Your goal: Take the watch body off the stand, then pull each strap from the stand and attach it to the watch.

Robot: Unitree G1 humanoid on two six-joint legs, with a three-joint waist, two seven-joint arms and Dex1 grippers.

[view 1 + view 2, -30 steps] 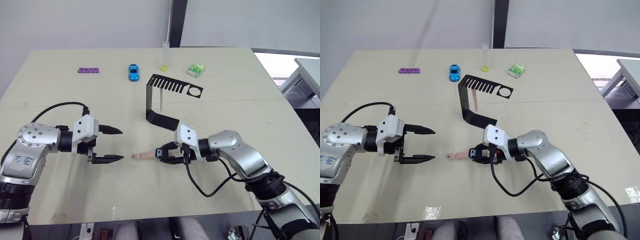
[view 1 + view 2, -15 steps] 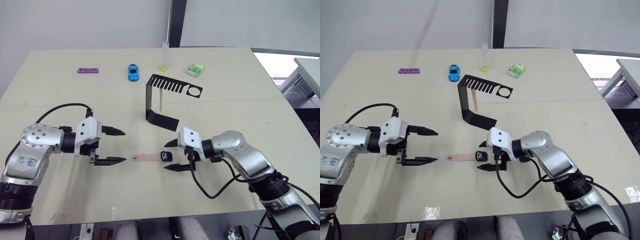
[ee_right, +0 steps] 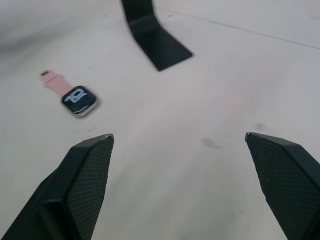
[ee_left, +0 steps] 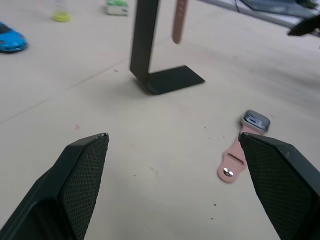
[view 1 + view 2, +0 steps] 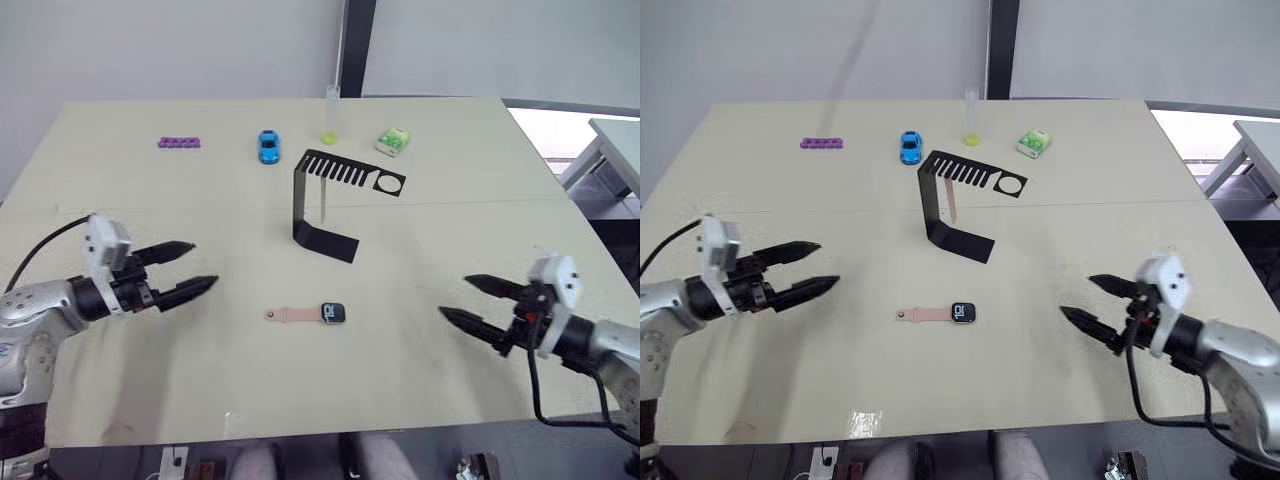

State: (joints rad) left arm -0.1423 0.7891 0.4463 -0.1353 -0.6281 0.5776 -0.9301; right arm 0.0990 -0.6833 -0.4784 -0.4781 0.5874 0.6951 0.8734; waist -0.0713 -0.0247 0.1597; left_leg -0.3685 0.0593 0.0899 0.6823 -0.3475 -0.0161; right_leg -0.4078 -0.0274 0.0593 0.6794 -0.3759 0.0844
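The watch body (image 5: pixel 333 313) lies flat on the surface (image 5: pixel 480 180) with one pink strap (image 5: pixel 292 315) joined to it, just in front of the stand (image 5: pixel 325 205). The other strap (image 5: pixel 951 203) hangs from the stand's slotted arm. The left claw (image 5: pixel 192 270) and right claw (image 5: pixel 467 300) gape wide, holding nothing, well apart from the watch.

The table (image 5: pixel 480 160) is smooth and matt. The stand (image 5: pixel 322 205) on it looks like thin black metal. The watch (image 3: pixel 79 99) has a shiny screen.
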